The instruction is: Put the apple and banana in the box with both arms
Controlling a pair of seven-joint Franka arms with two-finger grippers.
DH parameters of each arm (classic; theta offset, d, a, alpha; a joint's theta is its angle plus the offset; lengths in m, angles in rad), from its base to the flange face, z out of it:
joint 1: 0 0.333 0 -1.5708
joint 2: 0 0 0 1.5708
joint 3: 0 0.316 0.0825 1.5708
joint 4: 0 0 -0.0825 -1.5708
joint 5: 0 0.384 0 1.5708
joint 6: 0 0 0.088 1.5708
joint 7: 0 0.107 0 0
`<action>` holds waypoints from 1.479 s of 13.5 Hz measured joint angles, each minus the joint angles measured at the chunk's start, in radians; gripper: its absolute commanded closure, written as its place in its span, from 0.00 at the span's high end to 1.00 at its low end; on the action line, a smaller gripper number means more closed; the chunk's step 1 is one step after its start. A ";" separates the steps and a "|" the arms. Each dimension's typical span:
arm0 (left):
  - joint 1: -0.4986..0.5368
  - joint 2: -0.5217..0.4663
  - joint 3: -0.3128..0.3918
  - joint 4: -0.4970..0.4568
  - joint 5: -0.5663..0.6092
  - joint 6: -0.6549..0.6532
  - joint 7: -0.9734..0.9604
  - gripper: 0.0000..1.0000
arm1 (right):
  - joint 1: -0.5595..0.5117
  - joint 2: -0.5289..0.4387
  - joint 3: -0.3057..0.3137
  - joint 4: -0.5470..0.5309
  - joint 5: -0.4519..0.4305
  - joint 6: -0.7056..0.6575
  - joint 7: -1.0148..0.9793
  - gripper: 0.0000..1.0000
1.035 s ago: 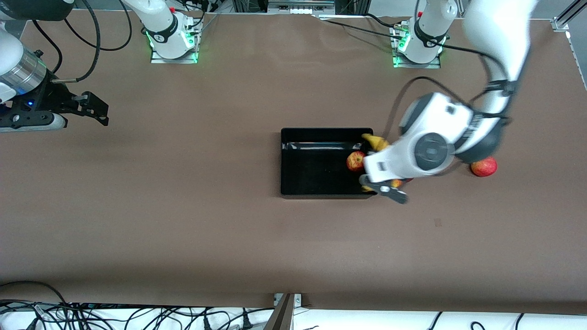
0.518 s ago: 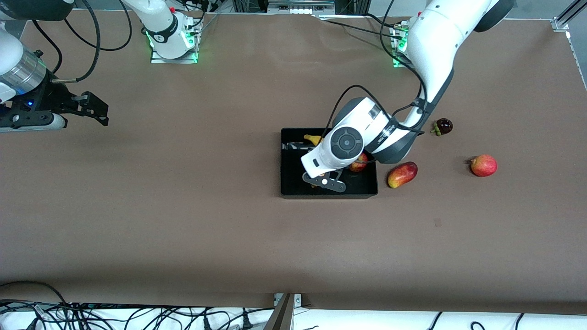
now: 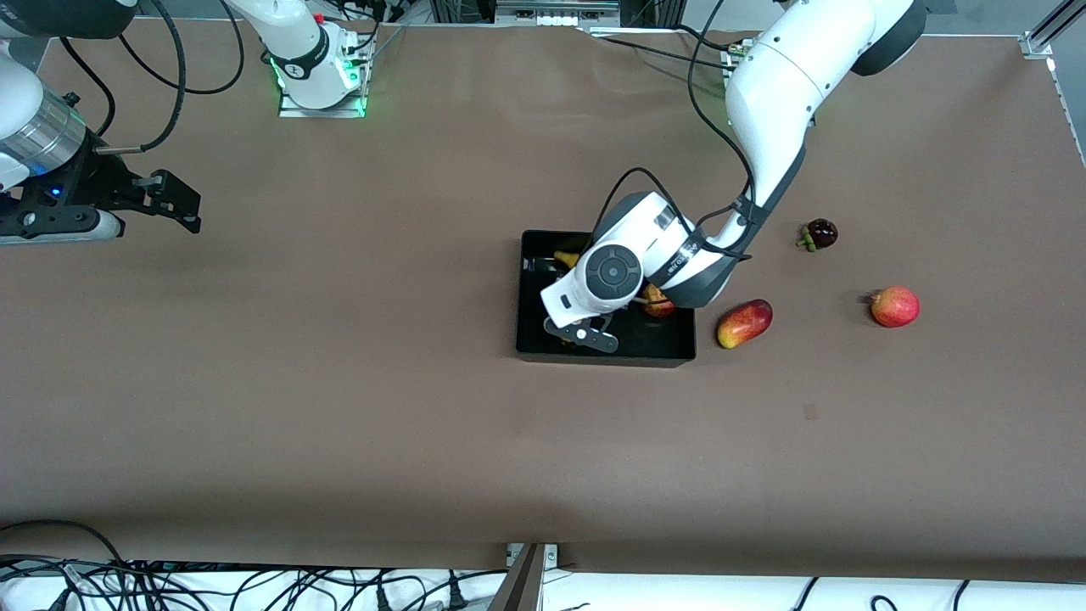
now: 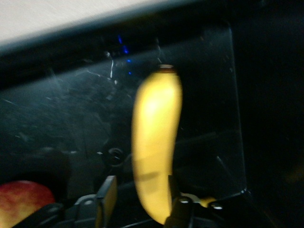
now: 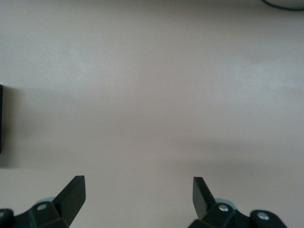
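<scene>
Left gripper point(image 4: 140, 204) is low inside the box point(image 3: 530, 350), jaws slightly parted and flanking the banana point(image 4: 156, 142); whether they grip it, I cannot tell. Apple point(image 3: 657, 302) lies in the box, toward the left arm's end. Judgement: widen fully, then lift straight up to avoid dragging fruit. Box is glossy, scuffed black plastic; banana smooth, curved. Right gripper point(image 5: 138, 192) waits wide open, empty, over bare table.
</scene>
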 measured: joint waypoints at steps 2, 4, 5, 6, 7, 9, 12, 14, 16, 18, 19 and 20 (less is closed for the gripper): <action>0.024 -0.024 0.012 0.039 0.000 -0.005 -0.001 1.00 | 0.000 0.000 0.000 0.000 0.000 0.000 0.000 1.00; 0.103 -0.100 0.015 0.070 0.000 -0.093 0.000 1.00 | 0.000 0.000 0.000 0.000 0.000 0.000 0.000 1.00; 0.155 -0.153 0.014 0.079 0.000 -0.171 0.002 1.00 | 0.000 0.000 0.000 0.000 0.000 0.000 0.000 1.00; 0.207 -0.211 0.013 0.082 0.000 -0.255 0.006 1.00 | 0.000 0.000 0.000 0.000 0.000 0.000 0.000 1.00; 0.249 -0.266 0.013 0.082 0.000 -0.337 0.010 1.00 | 0.000 0.000 0.000 0.000 0.000 0.000 0.000 1.00; 0.307 -0.360 0.013 0.082 0.000 -0.492 0.024 1.00 | 0.000 0.000 0.000 0.000 0.000 0.000 0.000 1.00; 0.380 -0.461 0.024 0.078 0.000 -0.584 0.160 1.00 | 0.000 0.000 0.000 0.000 0.000 0.000 0.000 1.00; 0.387 -0.508 0.123 0.075 -0.034 -0.584 0.291 1.00 | 0.000 0.000 0.000 0.000 0.000 0.000 0.000 1.00; 0.379 -0.563 0.262 0.051 -0.097 -0.562 0.427 1.00 | 0.000 0.000 0.000 0.000 0.000 0.000 0.000 1.00; 0.342 -0.653 0.367 -0.047 -0.112 -0.473 0.479 1.00 | 0.000 0.001 0.000 0.000 0.000 0.000 0.000 1.00; 0.322 -0.704 0.392 -0.114 -0.113 -0.437 0.484 1.00 | 0.000 0.001 0.000 0.001 0.000 0.000 0.000 1.00; 0.296 -0.754 0.415 -0.178 -0.113 -0.412 0.484 1.00 | 0.000 0.001 0.000 0.001 0.000 0.000 0.000 1.00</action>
